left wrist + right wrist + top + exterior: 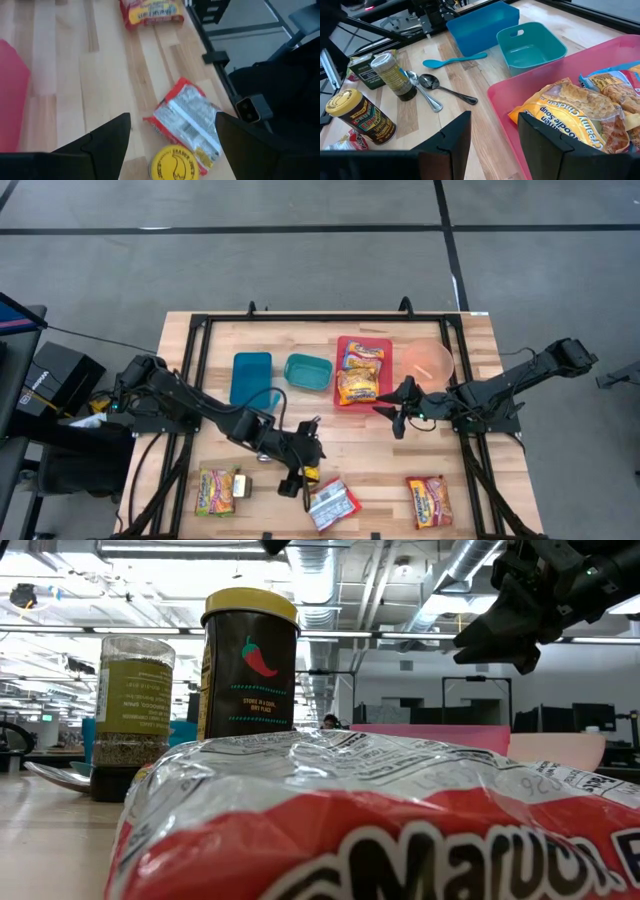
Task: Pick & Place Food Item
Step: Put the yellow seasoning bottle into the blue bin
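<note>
A dark spice jar with a yellow lid [175, 164] stands upright on the table near its front edge, also seen as the chili jar [250, 660]. My left gripper [173, 120] hovers over it, open, a finger on either side of the lid and clear of it. Just in front of the jar lies a red-and-silver ramen packet [187, 125], flat on the wood. My right gripper [495, 142] is open with nothing between its fingers, held above the table beside the red tray [505, 95], which carries a yellow noodle packet [570, 107].
A teal tub [530, 47], a blue tub [480, 25], a blue spoon [455, 60], metal spoons [432, 90] and a green spice jar [392, 75] sit left of the tray. A pink bowl [428, 363] stands at the right, with more packets [217, 490] [428, 500] along the front.
</note>
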You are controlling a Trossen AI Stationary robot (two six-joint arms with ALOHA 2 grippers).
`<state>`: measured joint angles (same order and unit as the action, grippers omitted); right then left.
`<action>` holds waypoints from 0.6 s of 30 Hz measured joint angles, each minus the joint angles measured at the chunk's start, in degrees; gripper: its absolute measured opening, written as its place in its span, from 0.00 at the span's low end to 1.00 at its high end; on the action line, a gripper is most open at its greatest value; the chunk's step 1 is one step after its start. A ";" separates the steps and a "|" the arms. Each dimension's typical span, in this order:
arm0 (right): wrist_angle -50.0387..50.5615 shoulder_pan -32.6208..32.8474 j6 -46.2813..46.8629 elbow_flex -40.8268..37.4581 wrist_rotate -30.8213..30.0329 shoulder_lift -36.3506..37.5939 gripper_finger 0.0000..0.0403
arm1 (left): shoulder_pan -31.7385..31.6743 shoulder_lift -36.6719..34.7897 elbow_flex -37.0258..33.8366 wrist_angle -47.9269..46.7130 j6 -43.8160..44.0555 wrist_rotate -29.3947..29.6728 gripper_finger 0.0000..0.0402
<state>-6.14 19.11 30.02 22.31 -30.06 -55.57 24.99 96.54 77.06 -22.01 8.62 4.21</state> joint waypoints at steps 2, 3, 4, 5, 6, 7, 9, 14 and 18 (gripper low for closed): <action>0.01 0.00 0.00 0.01 0.00 0.00 0.39 | 0.00 -0.01 0.59 -1.38 -0.44 0.00 0.71; 0.04 0.00 0.00 0.00 0.00 0.00 0.39 | 0.00 -0.01 1.03 -3.02 -0.36 0.00 0.71; 0.10 0.00 0.00 0.00 0.00 0.00 0.39 | 0.00 -0.01 1.29 -4.05 0.32 0.00 0.71; 0.19 0.00 0.00 0.00 0.00 0.00 0.39 | 0.00 0.09 1.37 -4.79 0.88 0.00 0.71; 0.23 0.00 0.00 0.00 0.00 0.00 0.39 | -0.02 0.47 1.41 -5.64 1.40 0.00 0.71; 0.22 0.00 0.00 0.00 0.00 0.00 0.39 | -0.08 0.80 1.38 -6.42 1.80 0.08 0.71; 0.24 0.00 0.00 0.00 0.00 0.00 0.39 | -0.09 1.54 1.30 -7.01 2.59 0.04 0.71; 0.39 -0.01 0.00 0.00 0.00 -0.02 0.39 | -0.02 2.77 1.40 -7.90 4.09 -0.10 0.71; 0.46 0.00 0.00 -0.02 0.00 -0.02 0.39 | -0.07 2.81 1.39 -9.34 5.17 0.50 0.71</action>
<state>-5.68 19.11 30.02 22.28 -30.06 -55.59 24.93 99.35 78.45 -31.35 13.80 4.71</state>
